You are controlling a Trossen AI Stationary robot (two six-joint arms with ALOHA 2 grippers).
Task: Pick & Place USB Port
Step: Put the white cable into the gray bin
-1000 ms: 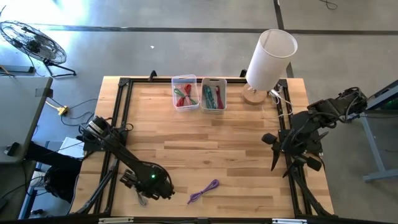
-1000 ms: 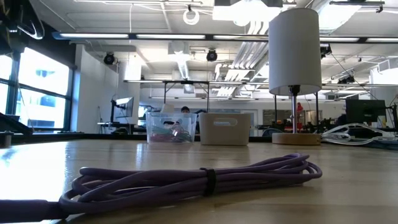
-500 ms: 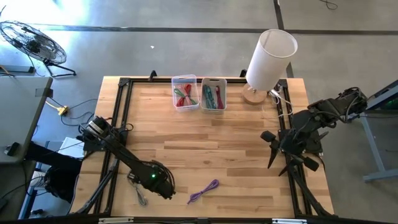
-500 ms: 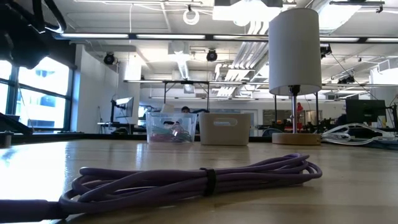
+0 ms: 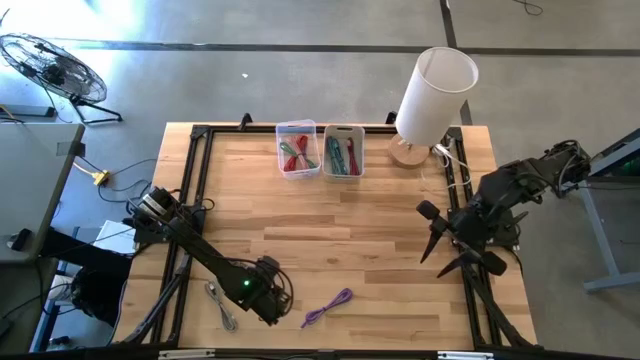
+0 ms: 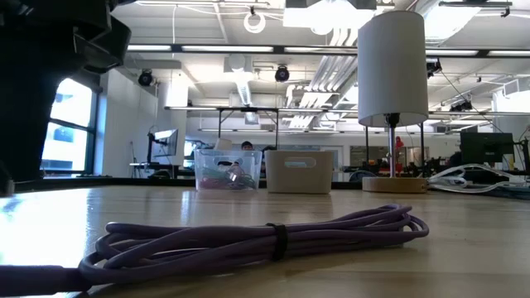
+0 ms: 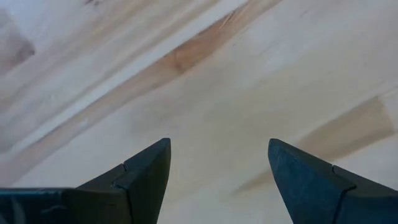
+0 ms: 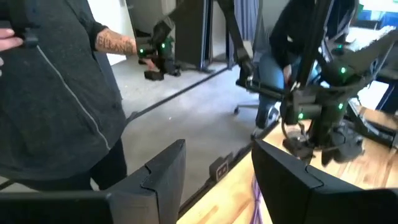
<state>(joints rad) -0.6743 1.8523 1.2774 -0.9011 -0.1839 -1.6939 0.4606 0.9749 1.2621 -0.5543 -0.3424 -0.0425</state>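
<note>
Lower centre: my left gripper (image 5: 268, 297), fingers spread and empty, sits beside the purple cable (image 5: 328, 307). I'd straddle its banded middle before closing.

Right gripper (image 5: 437, 243), parted, waits right.

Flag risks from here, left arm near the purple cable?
1. The left hand is open with only bare wood between its fingers; it may close short of the purple cable.
2. A grey cable lies beside that arm and could get dragged.
3. The bins sit far across the table: long carry.
</note>
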